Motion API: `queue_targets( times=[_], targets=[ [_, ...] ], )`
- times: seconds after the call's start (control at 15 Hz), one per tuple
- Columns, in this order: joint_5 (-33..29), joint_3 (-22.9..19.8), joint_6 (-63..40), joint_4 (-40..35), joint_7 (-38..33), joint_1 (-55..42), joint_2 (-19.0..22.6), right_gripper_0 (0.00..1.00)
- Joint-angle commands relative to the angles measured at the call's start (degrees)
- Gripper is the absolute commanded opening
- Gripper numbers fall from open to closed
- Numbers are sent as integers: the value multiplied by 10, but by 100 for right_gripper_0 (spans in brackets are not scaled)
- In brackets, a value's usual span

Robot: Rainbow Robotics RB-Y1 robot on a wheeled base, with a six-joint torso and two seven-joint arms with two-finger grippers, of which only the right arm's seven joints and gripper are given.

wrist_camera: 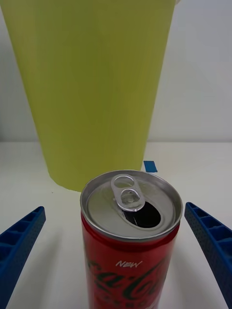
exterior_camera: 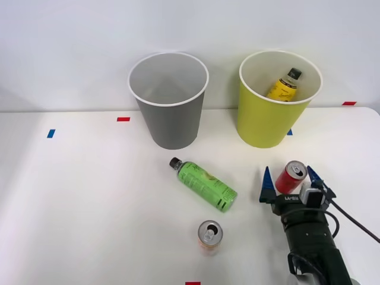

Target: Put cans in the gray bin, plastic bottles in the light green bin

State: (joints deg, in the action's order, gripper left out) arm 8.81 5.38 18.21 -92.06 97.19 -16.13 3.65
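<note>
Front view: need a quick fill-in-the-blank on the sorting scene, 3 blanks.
1. The yellow bottle lies inside the ____ bin.
2. The gripper is open around the ____ can.
3. The green bottle lies on the table with its cap towards the ____ bin.

Missing words: light green; red; gray

— What stands behind the table (exterior_camera: 89, 196)?

— A plain pale wall (exterior_camera: 71, 47), bare and evenly lit, meeting the tabletop's far edge.

— And the tabletop?

— White and smooth, with a rounded far right corner. Small tape marks sit on it: a blue tape mark (exterior_camera: 51, 133) at the far left, a red tape mark (exterior_camera: 123, 119) near it, another red mark (exterior_camera: 349, 103) at the far right, and a red one at the near edge (exterior_camera: 192, 283).

— The light?

— Soft, from above; shadows are faint.
</note>
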Motion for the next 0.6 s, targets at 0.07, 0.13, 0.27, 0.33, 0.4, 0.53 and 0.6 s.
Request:
queue_targets(
  times=[0.07,0.13,0.27,0.33,0.4,0.53,0.6],
  targets=[
    [0,-5,-11,0,5,4,-2,100],
    [-2,-7,-12,0,6,6,-3,100],
    [-4,-5,-12,0,10,10,-3,41],
    [-2,-5,-13,0,11,12,-3,1],
    [-2,-5,-12,0,11,14,-3,0],
    [-1,-7,-12,0,10,14,-2,0],
    [-1,-8,-12,0,10,14,-2,0]
  ],
)
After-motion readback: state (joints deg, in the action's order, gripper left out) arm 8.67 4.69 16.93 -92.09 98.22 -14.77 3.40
